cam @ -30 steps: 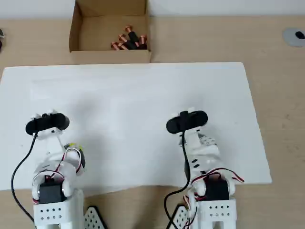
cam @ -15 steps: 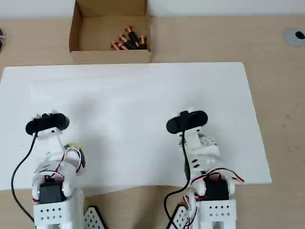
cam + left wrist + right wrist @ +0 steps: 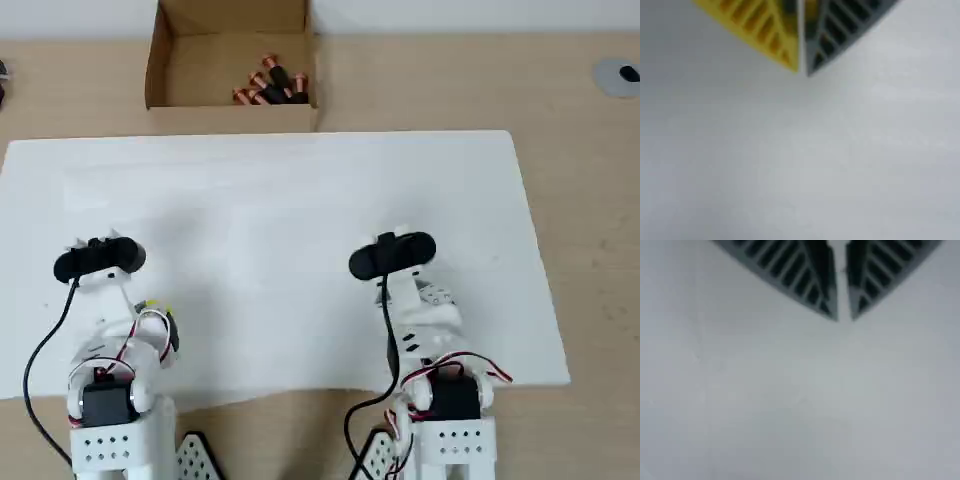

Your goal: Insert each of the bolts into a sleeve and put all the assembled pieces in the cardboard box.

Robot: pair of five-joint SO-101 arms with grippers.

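Observation:
The cardboard box (image 3: 160,75) stands at the far edge of the table, beyond the white mat (image 3: 270,200). Several assembled bolt-and-sleeve pieces (image 3: 270,85), copper heads on black sleeves, lie in its right part. Both arms are folded back at the near edge of the mat, far from the box. My left gripper (image 3: 802,70), with one yellow and one grey finger, is shut just above the mat with nothing in it. My right gripper (image 3: 842,315), with grey fingers, is shut over the mat too, only a thin slit between its tips.
The left arm (image 3: 100,260) and the right arm (image 3: 392,255) rest over the near half of the mat. A small grey disc (image 3: 615,76) lies on the wooden table at the far right.

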